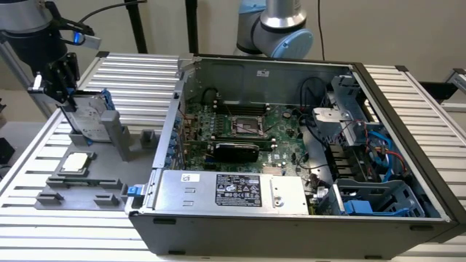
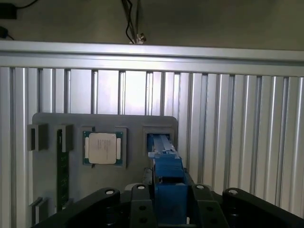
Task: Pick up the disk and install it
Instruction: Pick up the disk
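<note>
The gripper (image 1: 67, 97) hangs over the far corner of the grey fixture plate (image 1: 109, 173), which lies on the slatted aluminium worktop (image 1: 138, 73) by the edge at the exterior view's left. Its fingers are closed on the top edge of the disk (image 1: 89, 115), which stands upright on edge, its lower part at the grey stand (image 1: 119, 137) on that corner. In the wrist view the disk's blue bracket (image 2: 166, 167) runs straight between the black fingers (image 2: 141, 209). The CPU chip (image 1: 76, 162) lies flat in its pocket near the plate's middle. The open computer case (image 1: 291, 232) sits beside the plate.
</note>
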